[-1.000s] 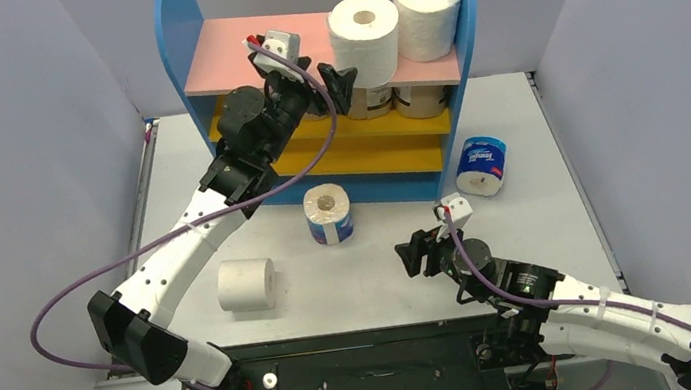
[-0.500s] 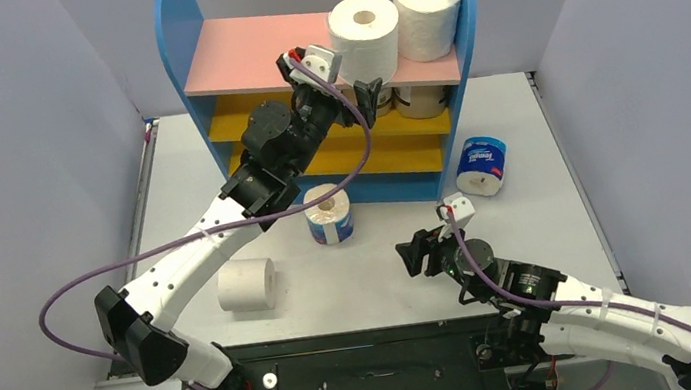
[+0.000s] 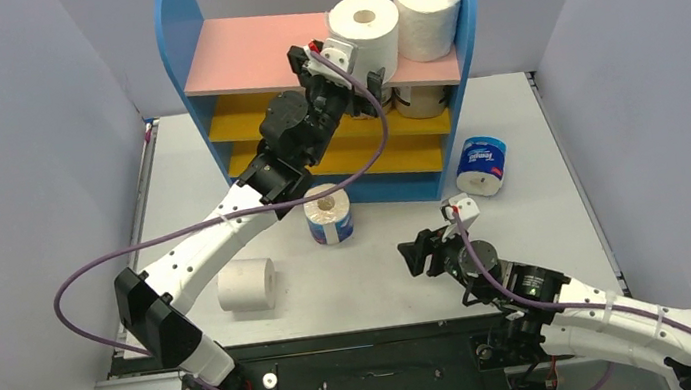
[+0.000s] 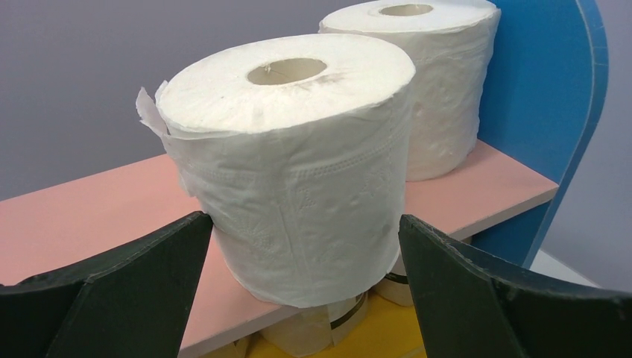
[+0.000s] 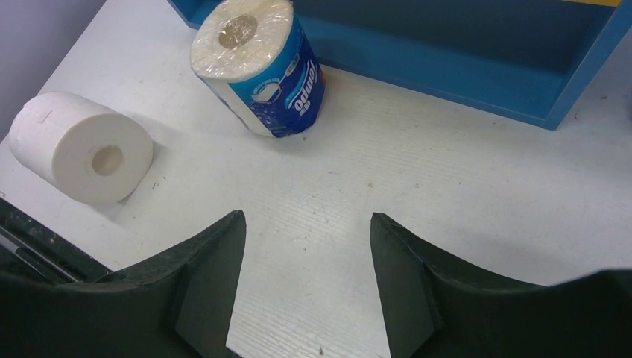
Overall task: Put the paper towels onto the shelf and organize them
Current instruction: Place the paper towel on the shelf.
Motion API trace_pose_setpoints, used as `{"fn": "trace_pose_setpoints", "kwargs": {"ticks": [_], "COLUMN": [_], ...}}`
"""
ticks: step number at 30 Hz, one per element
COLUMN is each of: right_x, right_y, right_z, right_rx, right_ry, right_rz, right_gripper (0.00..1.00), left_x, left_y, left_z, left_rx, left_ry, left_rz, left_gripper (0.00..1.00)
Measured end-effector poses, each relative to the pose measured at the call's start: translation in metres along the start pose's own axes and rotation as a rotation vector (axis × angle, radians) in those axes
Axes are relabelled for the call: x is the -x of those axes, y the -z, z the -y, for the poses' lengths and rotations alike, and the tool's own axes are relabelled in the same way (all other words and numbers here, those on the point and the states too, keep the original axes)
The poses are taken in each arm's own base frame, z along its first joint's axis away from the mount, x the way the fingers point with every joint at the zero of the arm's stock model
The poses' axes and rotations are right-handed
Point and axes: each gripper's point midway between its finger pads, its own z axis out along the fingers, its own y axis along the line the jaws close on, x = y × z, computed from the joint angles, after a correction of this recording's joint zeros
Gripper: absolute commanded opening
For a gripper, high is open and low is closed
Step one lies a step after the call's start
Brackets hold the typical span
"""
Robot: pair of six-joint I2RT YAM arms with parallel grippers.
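On the shelf's pink top board (image 3: 243, 57) stand two white paper towels, one in front (image 3: 365, 36) and one behind (image 3: 429, 12). My left gripper (image 3: 359, 80) is open at the board's front edge. In the left wrist view its fingers flank the front roll (image 4: 298, 149); I cannot tell whether they touch it. Tan-wrapped rolls (image 3: 420, 99) sit on the upper yellow board. A blue-and-white roll (image 3: 329, 214) stands before the shelf, and another (image 3: 481, 166) lies at its right. A white roll (image 3: 246, 285) lies near the left arm. My right gripper (image 3: 417, 251) hovers open and empty above the table.
The right wrist view shows the blue-and-white roll (image 5: 261, 71) upright, the white roll (image 5: 78, 145) on its side and the shelf's blue base (image 5: 447, 52). The blue side panel (image 4: 551, 89) rises right of the rear roll. Grey walls enclose the table.
My left arm swung right along the front of the top board, bringing its open fingers around the front white roll. The right arm barely moved.
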Motion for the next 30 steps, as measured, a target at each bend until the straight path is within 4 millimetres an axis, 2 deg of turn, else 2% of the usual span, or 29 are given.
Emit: {"fn": "trace_pose_setpoints", "kwargs": {"ticks": [14, 25, 30], "right_x": [0.000, -0.005, -0.005], "right_y": [0.002, 0.001, 0.000], "right_z": [0.005, 0.009, 0.009], "right_rx": [-0.015, -0.030, -0.035], "right_ry": [-0.017, -0.011, -0.008], "right_rz": [0.013, 0.007, 0.004], "right_gripper": [0.57, 0.57, 0.58], "left_x": [-0.005, -0.010, -0.012], "left_y": [-0.019, -0.025, -0.026], "left_z": [-0.011, -0.043, -0.051], "left_rx": [0.068, 0.142, 0.154], "left_ry": [-0.039, -0.027, -0.015], "left_rz": [0.017, 0.012, 0.012], "left_gripper": [0.96, 0.96, 0.96]}}
